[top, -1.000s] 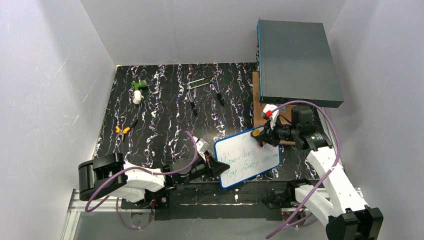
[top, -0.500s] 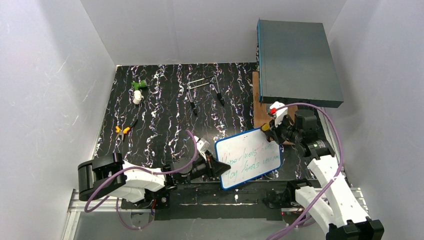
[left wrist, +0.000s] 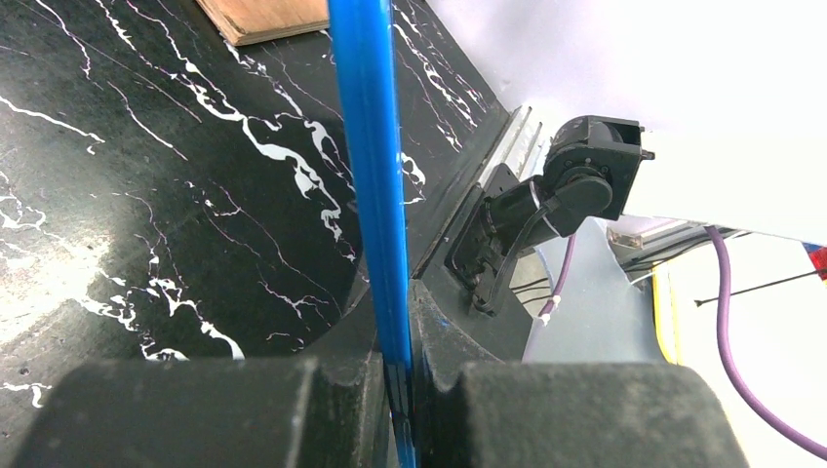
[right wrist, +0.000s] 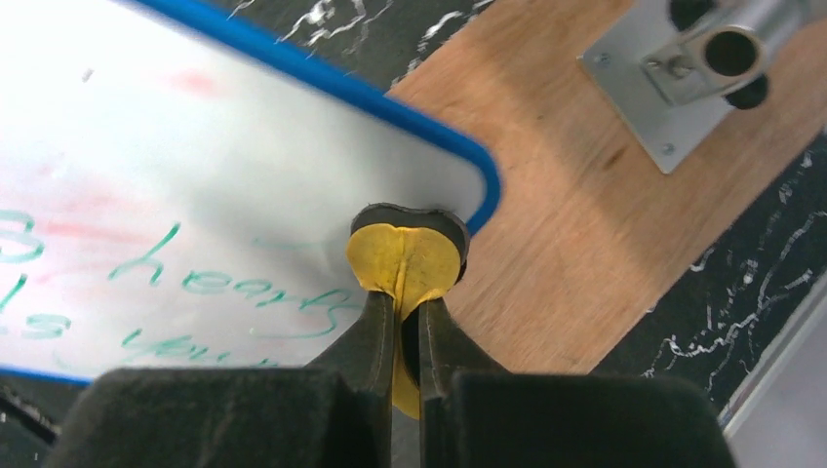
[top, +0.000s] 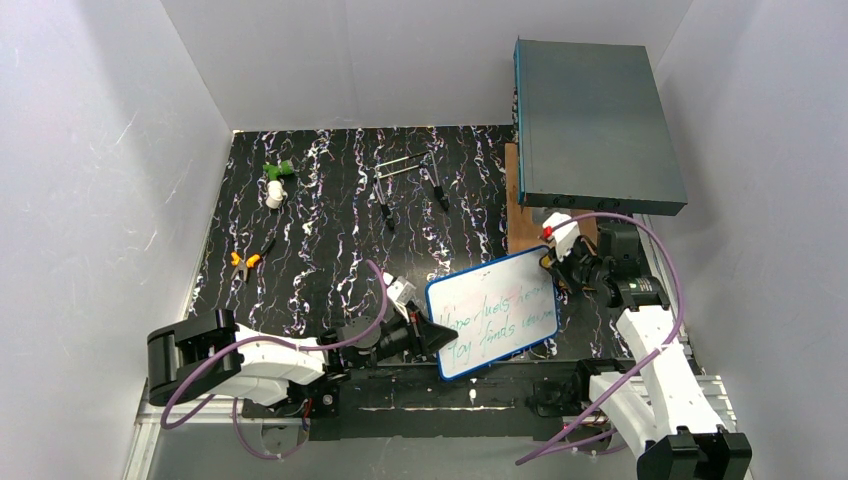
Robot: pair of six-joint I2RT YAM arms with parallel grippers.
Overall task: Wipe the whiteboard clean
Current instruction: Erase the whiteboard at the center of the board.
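The whiteboard, white with a blue frame and green handwriting over faint red smudges, is held tilted above the near edge of the table. My left gripper is shut on its left edge; in the left wrist view the blue frame runs edge-on between the jaws of that gripper. My right gripper is shut on a yellow eraser pad with a black underside. The pad rests at the upper right corner of the whiteboard, just inside the frame, with the right gripper behind it.
A large grey-teal box stands at the back right on a wooden board with a metal bracket. A green and white object, orange-handled pliers and small black tools lie on the black marbled table.
My right gripper has carried the eraser rightward along the board's top edge to its upper right corner. The board has shifted slightly in the left gripper.
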